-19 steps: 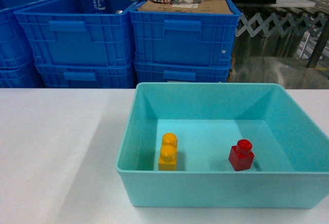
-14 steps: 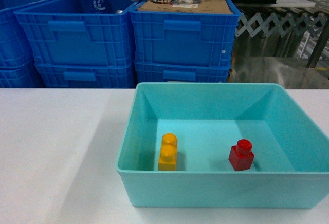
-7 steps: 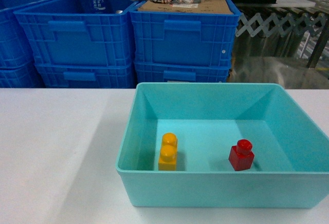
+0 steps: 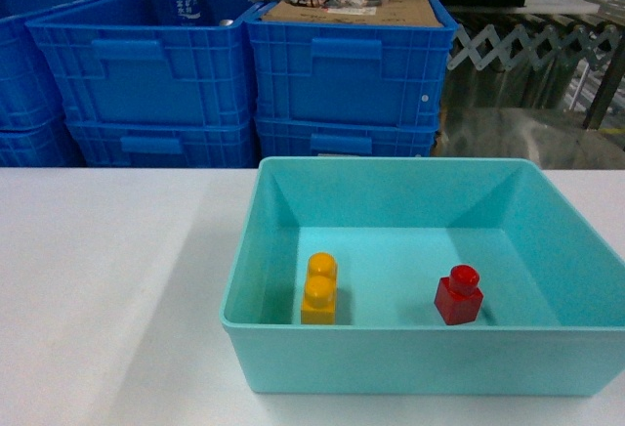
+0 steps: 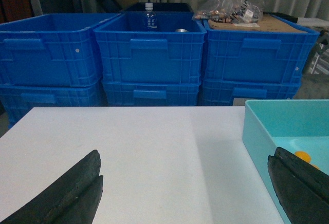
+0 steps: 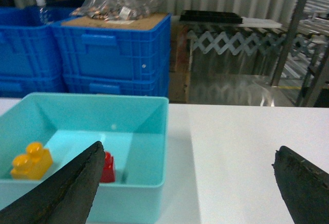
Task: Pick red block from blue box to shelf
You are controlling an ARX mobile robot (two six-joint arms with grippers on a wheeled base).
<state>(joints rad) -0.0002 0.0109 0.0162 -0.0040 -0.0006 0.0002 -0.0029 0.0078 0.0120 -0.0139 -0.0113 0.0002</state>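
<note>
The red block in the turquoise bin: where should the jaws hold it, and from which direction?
Come straight down and pinch the red block by its square base's flat sides, below the stud. It stands upright, apart from the bin walls and the yellow brick.

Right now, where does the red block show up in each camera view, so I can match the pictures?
Head: red block in the blue box, right of the yellow brick.
Left wrist: not in view; only the box's corner shows.
Right wrist: low left, partly hidden behind a gripper finger.
Shared landmark: the blue box.
</note>
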